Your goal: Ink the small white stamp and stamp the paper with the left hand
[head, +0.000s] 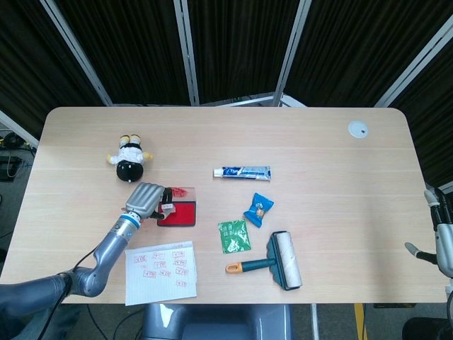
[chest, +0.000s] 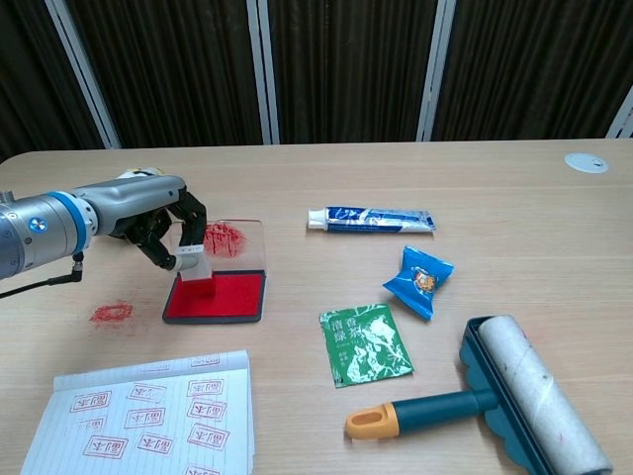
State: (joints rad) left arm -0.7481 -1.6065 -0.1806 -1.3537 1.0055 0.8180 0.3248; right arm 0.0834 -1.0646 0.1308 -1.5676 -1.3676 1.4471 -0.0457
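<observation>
Pale wood table (chest: 297, 168) is carrying everything, with the stamped paper (chest: 148, 416) lying at its near edge. Beyond that, the left hand (chest: 163, 223) is gripping the small white stamp (chest: 192, 259) and pressing it onto the red ink pad (chest: 223, 295). Only part of the right hand (head: 442, 237) is showing, its fingers spread open. Dark curtains (chest: 346, 64) are hanging behind.

A pale wood-grain table with rounded corners (head: 325, 134) fills the middle of the head view. Behind it, across the top of the frame, hang dark pleated curtains (head: 233, 42) crossed by slanted grey metal struts (head: 185, 49). A small round white grommet (head: 357, 129) sits in the tabletop's upper right. Light falls evenly.
</observation>
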